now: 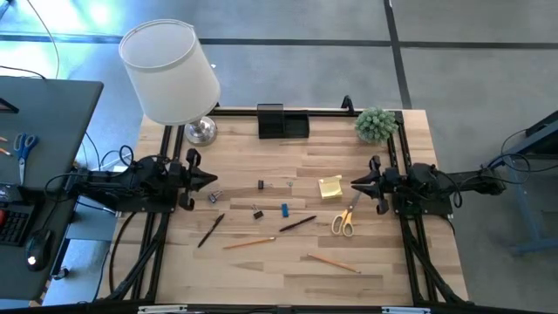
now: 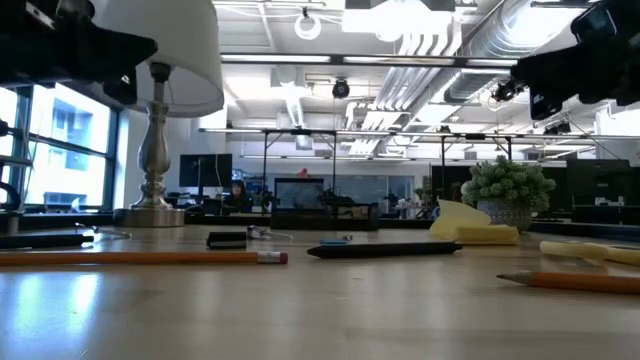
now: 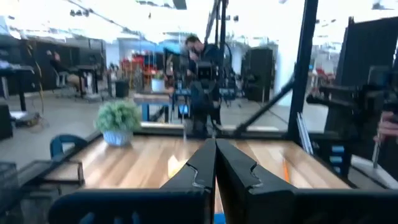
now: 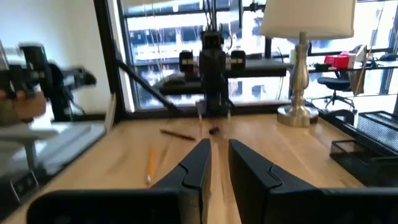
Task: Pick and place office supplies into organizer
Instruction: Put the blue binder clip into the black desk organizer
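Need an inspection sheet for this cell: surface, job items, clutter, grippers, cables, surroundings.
Surface: wooden table, items scattered mid-table.
Job's things: black organizer at the far edge; sticky-note pad, orange-handled scissors, two pencils, two dark pens, blue piece and small clips all loose outside it.
Clutter: lamp and potted plant at the far corners.
Grippers: left gripper shut, empty; right gripper fingers slightly apart, empty; both above the table.
Cables: bundles trailing behind both arms.
Surroundings: side desk with blue-handled scissors; people in the room beyond.
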Action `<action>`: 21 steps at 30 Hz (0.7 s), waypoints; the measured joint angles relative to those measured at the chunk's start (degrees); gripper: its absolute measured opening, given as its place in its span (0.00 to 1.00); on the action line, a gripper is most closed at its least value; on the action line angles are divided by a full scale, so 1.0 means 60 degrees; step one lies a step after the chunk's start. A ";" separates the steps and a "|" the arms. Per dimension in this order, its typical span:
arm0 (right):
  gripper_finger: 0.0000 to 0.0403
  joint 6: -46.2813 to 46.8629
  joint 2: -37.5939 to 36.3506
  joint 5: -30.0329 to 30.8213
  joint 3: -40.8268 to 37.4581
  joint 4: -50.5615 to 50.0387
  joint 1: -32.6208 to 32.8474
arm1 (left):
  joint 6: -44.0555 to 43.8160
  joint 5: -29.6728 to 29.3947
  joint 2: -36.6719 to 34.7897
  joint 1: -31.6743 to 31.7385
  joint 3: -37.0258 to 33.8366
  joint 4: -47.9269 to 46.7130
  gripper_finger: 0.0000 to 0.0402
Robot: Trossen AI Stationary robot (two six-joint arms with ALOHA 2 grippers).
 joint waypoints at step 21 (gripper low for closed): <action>0.22 0.0367 0.2298 0.3320 0.0038 0.2469 -0.0703 | -0.0791 -0.1807 0.4123 -0.0004 0.1985 0.0998 0.32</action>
